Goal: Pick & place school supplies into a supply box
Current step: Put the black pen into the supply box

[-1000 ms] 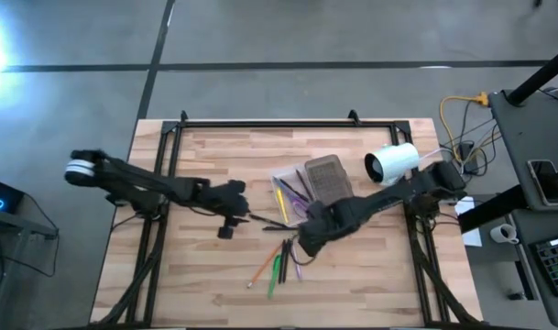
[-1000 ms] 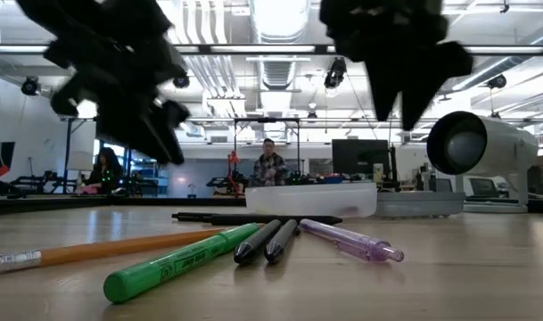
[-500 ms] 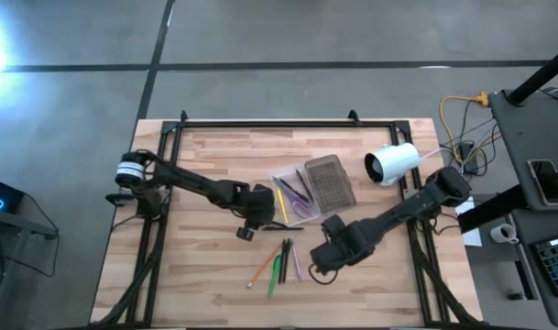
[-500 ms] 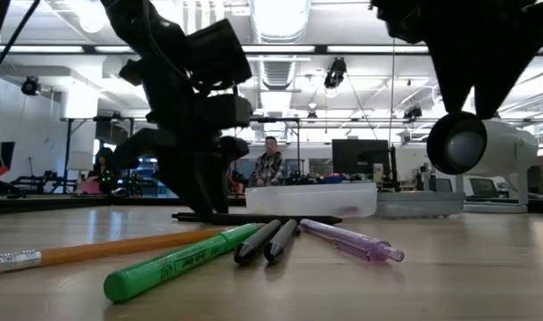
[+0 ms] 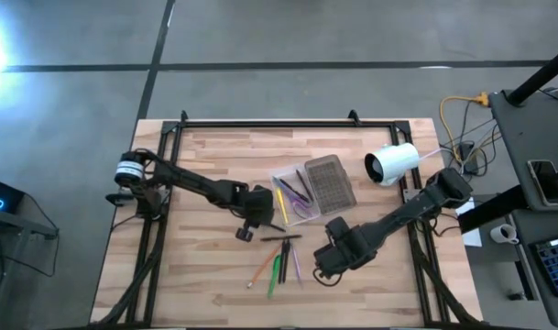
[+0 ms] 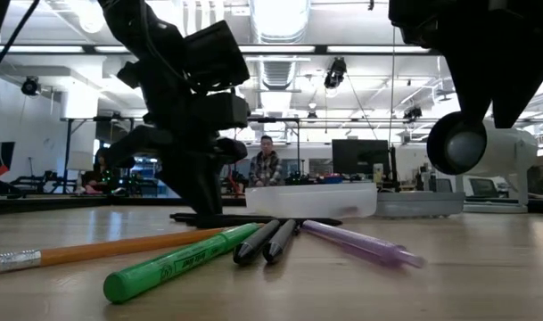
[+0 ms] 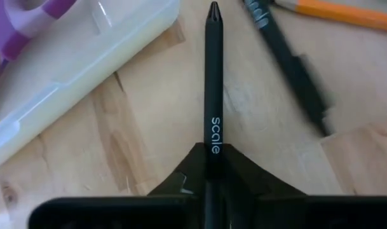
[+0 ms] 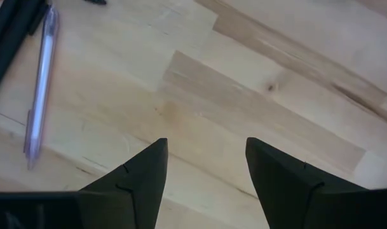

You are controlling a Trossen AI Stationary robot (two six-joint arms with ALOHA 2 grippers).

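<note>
A black pen (image 5: 283, 236) lies on the wooden table just near of the supply box (image 5: 297, 197), a clear tray with its grey lid (image 5: 329, 181) open. My left gripper (image 7: 209, 159) is shut on this pen. The tray holds a yellow pencil and purple scissors (image 5: 301, 194). An orange pencil (image 6: 102, 250), a green marker (image 6: 182, 260), two dark pens (image 6: 267, 239) and a purple pen (image 8: 40, 76) lie flat on the table nearer the front edge. My right gripper (image 8: 206, 152) stands open over bare wood just right of the purple pen. My left gripper pinches the black pen between its two fingers just behind the word printed on the barrel (image 7: 213, 135), toward the pen's left end. The fingers come from above, slanting in from the table's left. The pen lies flat on the table, its tip (image 7: 213, 9) pointing toward the table's right.
A white cylindrical camera (image 5: 391, 163) stands at the back right, beside the box lid. A black frame runs along the table's far edge (image 5: 269, 122) and down both sides. People show in the room beyond the table in the low view.
My left gripper has gone toward the table's right and down onto the black pen beside the box. My right gripper has drawn away from the box toward the near right. The purple pen's end has shifted a little on the table.
</note>
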